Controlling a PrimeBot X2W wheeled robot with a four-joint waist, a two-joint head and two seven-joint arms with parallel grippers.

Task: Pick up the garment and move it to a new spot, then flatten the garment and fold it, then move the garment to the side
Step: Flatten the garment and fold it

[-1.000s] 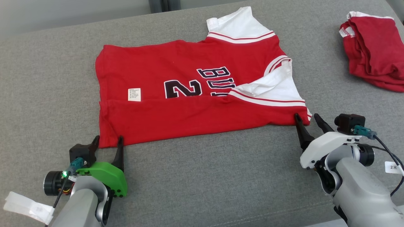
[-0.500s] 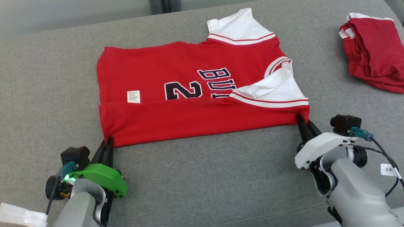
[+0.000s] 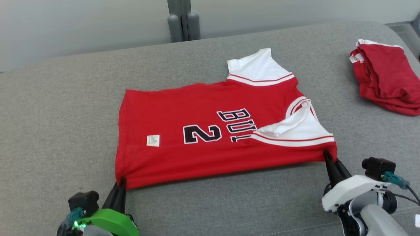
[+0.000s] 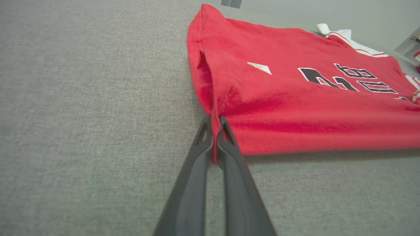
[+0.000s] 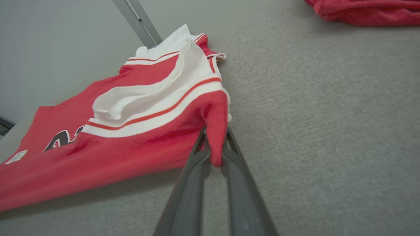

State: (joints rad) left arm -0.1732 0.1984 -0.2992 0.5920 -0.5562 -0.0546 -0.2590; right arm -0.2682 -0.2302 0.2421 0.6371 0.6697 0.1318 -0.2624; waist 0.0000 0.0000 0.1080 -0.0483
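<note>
A red jersey (image 3: 210, 131) with white sleeves, a black "2" and letters lies spread on the grey surface, its near long edge folded over. My left gripper (image 3: 120, 183) is shut on the jersey's near left corner (image 4: 215, 124), the cloth pinched between its dark fingers (image 4: 197, 157). My right gripper (image 3: 328, 156) is shut on the near right corner (image 5: 218, 131), just below the white sleeve (image 5: 164, 88). The near edge (image 3: 223, 167) between the two corners is lifted slightly off the surface, with a shadow under it.
A second red garment (image 3: 384, 77) lies folded at the far right of the grey padded surface (image 3: 55, 114). A grey post (image 3: 183, 21) stands behind the far edge. Bare cloth surface lies to the left and in front of the jersey.
Both grippers went from open beside the near corners to shut on them. The camera has tilted, so the whole scene sits lower, and the near edge now lifts a little.
</note>
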